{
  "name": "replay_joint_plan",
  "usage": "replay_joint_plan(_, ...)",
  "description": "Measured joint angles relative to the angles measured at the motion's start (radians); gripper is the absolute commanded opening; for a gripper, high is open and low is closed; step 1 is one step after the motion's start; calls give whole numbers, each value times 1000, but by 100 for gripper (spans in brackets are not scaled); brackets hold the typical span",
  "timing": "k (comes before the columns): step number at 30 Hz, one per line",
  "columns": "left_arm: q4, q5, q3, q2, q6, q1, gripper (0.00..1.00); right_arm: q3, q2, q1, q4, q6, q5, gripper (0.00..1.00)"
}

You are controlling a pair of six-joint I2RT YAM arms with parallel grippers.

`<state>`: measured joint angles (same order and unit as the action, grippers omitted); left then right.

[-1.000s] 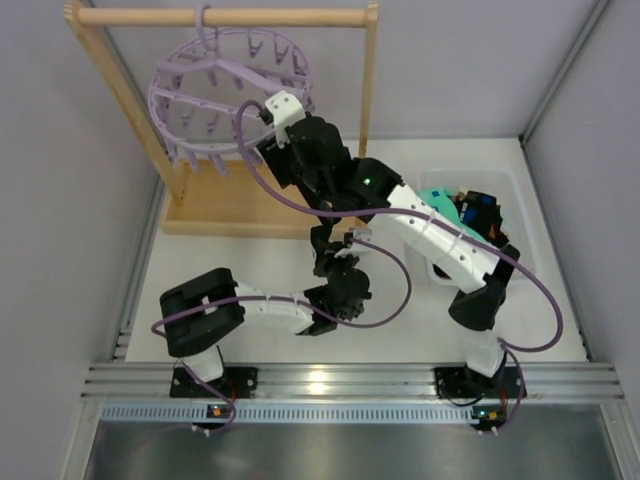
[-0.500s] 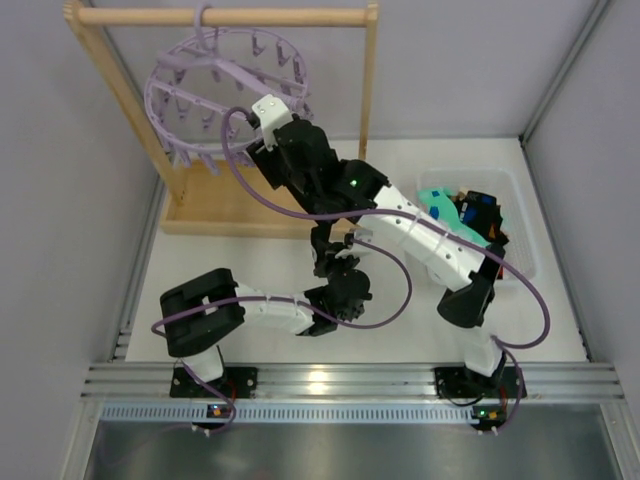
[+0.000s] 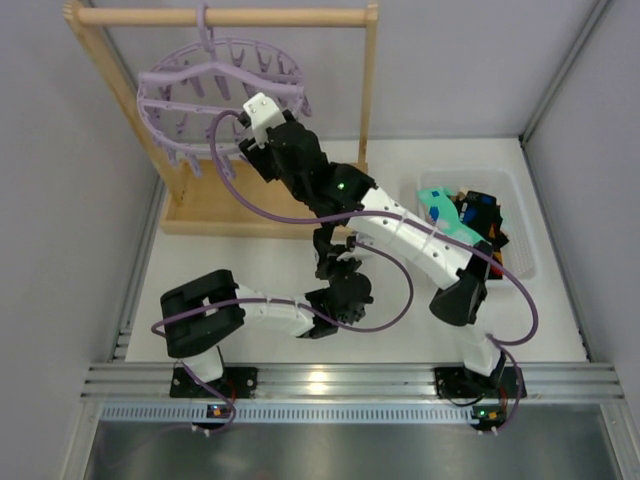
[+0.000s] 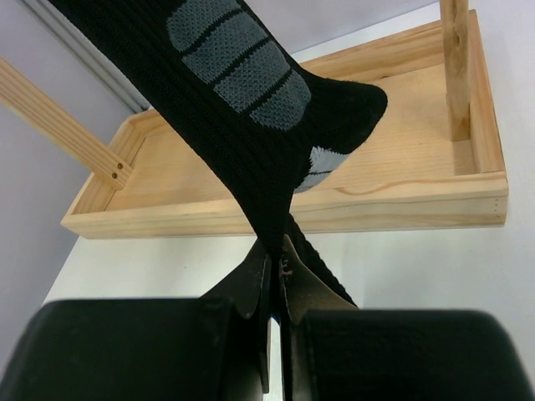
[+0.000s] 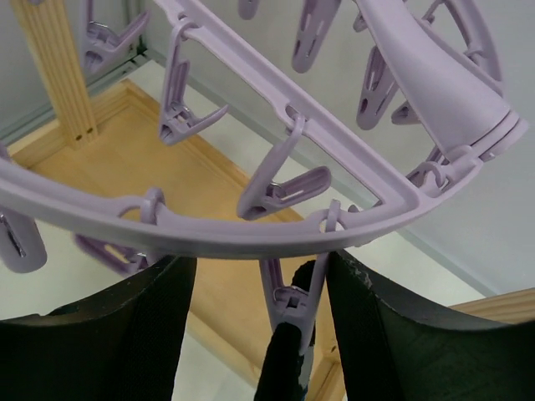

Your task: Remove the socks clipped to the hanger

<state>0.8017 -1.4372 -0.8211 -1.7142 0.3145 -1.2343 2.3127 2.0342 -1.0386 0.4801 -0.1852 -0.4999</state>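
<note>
Left gripper (image 4: 274,266) is clamped on the black sock (image 4: 242,100), seen before the wooden tray (image 4: 401,180). We find the right gripper (image 5: 257,271), jaws apart, straddling a peg (image 5: 288,301) of the lavender hanger (image 5: 209,238), hung from the rail (image 3: 250,17); this peg pinches black fabric.

You're looking at a hanger (image 5: 251,238) of smooth lavender plastic with a soft sheen. The sock (image 4: 242,125) is matt black ribbed knit cloth with grey patches. The rack tray (image 4: 401,196) is pale bare wood, grain showing. The desk (image 4: 435,276) is flat matt white; the bin (image 3: 527,245) is clear, glossy plastic.
</note>
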Motion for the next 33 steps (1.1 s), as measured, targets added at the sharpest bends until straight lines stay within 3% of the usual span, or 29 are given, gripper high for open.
replay_joint_plan(8, 0, 0, 0, 0, 0, -6, 0, -2, 42, 8, -52, -55, -53, 43)
replay_joint_plan(10, 0, 0, 0, 0, 0, -6, 0, -2, 42, 7, -77, -65, -61, 29)
replay_joint_plan(12, 0, 0, 0, 0, -1, -6, 0, -2, 42, 7, -92, -71, -68, 22)
replay_joint_plan(20, 0, 0, 10, 0, -10, -14, 0, -3, 42, 6, -101, -76, -76, 15)
replay_joint_plan(21, 0, 0, 16, 0, -14, -16, 0, -8, 42, 6, -106, -76, -76, 5)
replay_joint_plan(22, 0, 0, 23, 0, -18, -19, 0, -11, 41, 6, -109, -76, -76, 3)
replay_joint_plan(30, 0, 5, 94, 0, -65, -40, 0, -36, 29, 6, -130, -68, -74, 4)
replay_joint_plan(31, -1, 4, 103, 0, -72, -40, 0, -40, 26, 6, -133, -66, -74, 9)
replay_joint_plan(32, -1, 5, 114, 0, -81, -40, 0, -44, 23, 6, -136, -64, -72, 40)
replay_joint_plan(33, -1, 5, 124, 1, -86, -42, 0, -48, 18, 6, -140, -55, -70, 45)
